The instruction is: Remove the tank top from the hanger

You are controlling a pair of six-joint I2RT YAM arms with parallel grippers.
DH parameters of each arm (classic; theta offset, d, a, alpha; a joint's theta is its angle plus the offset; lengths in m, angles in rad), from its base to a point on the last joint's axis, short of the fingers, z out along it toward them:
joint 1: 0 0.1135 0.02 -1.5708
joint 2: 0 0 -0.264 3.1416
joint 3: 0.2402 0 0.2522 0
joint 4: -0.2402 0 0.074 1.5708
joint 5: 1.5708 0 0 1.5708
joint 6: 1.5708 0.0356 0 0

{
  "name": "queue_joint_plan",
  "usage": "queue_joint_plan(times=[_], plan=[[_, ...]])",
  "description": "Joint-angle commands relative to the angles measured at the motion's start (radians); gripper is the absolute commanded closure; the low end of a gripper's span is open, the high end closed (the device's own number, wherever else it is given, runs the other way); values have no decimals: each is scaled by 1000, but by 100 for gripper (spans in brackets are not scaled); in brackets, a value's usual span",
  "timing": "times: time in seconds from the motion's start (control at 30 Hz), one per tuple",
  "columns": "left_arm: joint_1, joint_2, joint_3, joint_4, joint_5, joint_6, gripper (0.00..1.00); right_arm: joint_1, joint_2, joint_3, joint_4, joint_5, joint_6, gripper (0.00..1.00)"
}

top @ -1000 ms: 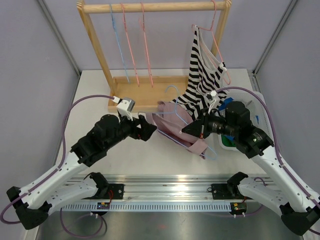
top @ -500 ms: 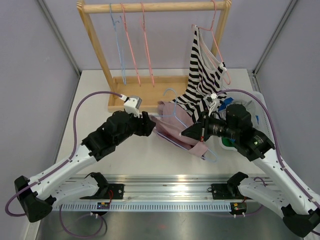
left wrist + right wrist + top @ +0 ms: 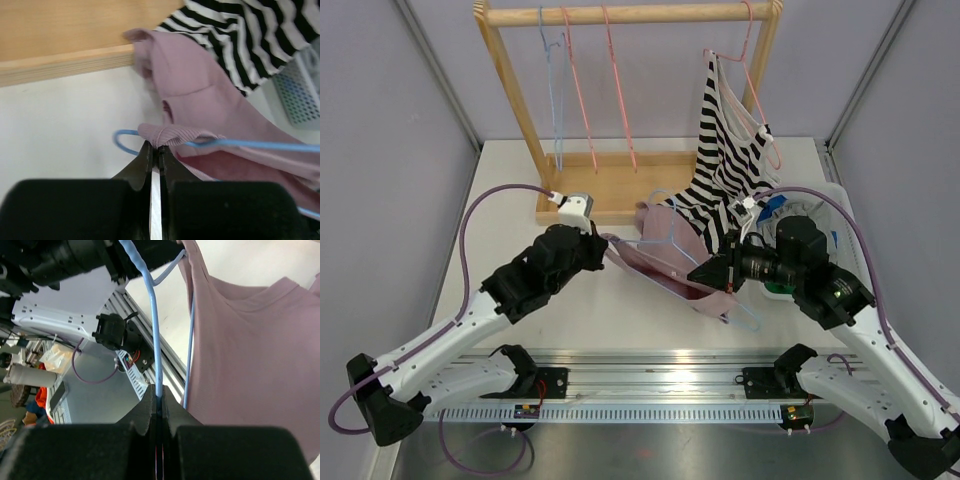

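- Left wrist view: my left gripper (image 3: 156, 150) is pinched fully together on the tank top's (image 3: 200, 85) ribbed strap (image 3: 172, 134), right where it loops over the hanger (image 3: 260, 145).
- On the other side, my right gripper (image 3: 159, 392) is clamped tight on the hanger wire.
- The tank top is held up above the table (image 3: 520, 190) between the arms, just in front of the rack (image 3: 610, 190), not yet off the hanger.
- To do this well, I'd hold the hanger fixed with the right and draw the strap slowly outward off the wire's end, watching for snags.

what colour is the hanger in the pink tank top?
Light blue hanger; it shows best in the right wrist view.
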Motion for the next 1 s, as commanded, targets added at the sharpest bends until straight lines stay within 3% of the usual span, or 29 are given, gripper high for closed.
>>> queue_joint_plan(times=[0.0, 0.13, 0.4, 0.5, 0.53, 0.6, 0.63, 0.67, 0.77, 0.8, 0.87, 0.9, 0.97], plan=[[1, -52, 44, -96, -266, -77, 100, 13, -36, 0, -41, -118, -80, 100], [37, -52, 114, -278, -404, -127, 100, 13, -97, -2, -69, -168, -123, 100], [70, -62, 150, -337, -299, -132, 100, 13, -249, 15, -74, -180, -195, 100], [71, -66, 136, -266, -74, -67, 100, 13, -298, -13, 39, -186, -178, 100], [71, -68, 125, -191, 103, -43, 100, 13, -307, -22, 73, -195, -156, 100], [71, -82, 84, -92, 294, -28, 100, 13, -333, -37, 159, -160, -136, 100], [70, -104, 35, -1, 445, -37, 100, 13, -344, -42, 187, -125, -117, 100], [68, -117, 6, 40, 500, -51, 100, 13, -355, -57, 216, -23, -102, 100], [50, -161, -100, 179, 652, -100, 100, 13, -405, -157, 475, 105, -47, 100], [36, -167, -126, 256, 742, -114, 100, 13, -419, -195, 699, 117, -21, 100], [21, -169, -188, 317, 818, -126, 100, 13, -403, -310, 937, 156, 6, 100], [1, -164, -200, 327, 850, -121, 100, 13, -386, -339, 1153, 174, 19, 100], [-19, -163, -227, 313, 838, -105, 100, 13, -323, -355, 1259, 275, 10, 100]])
